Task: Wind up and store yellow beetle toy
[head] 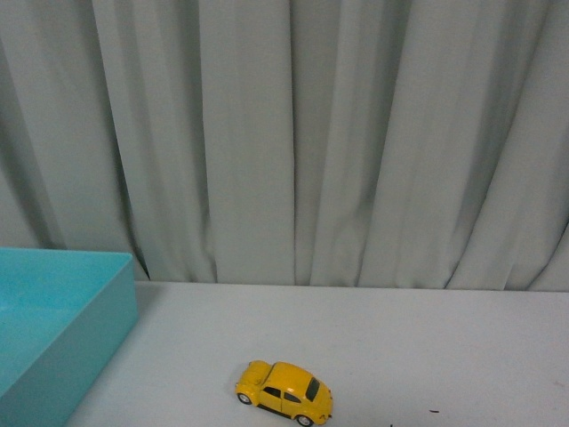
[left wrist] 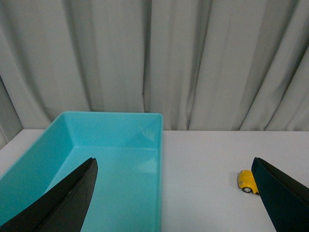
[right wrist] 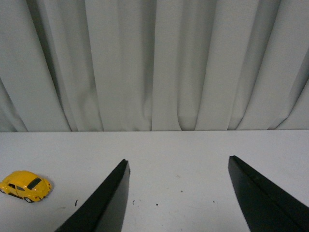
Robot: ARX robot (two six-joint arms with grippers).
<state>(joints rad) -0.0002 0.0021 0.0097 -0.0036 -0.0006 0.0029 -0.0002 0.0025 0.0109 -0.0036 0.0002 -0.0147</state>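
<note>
The yellow beetle toy (head: pixel 284 393) stands on its wheels on the white table, near the front edge in the front view. The left wrist view shows only the toy's end (left wrist: pixel 247 181), the rest hidden behind one black finger (left wrist: pixel 282 193). My left gripper (left wrist: pixel 174 162) is open, high above the table between the bin and the toy. In the right wrist view the toy (right wrist: pixel 25 185) sits well off to one side of my right gripper (right wrist: pixel 177 162), which is open with bare table between its fingers. Neither arm shows in the front view.
A turquoise bin (head: pixel 84 311) stands at the table's left, its inside (left wrist: pixel 116 169) holding nothing that I can see. A grey curtain (head: pixel 293 133) hangs behind the table. Small dark specks (right wrist: pixel 133 202) mark the tabletop near the right gripper.
</note>
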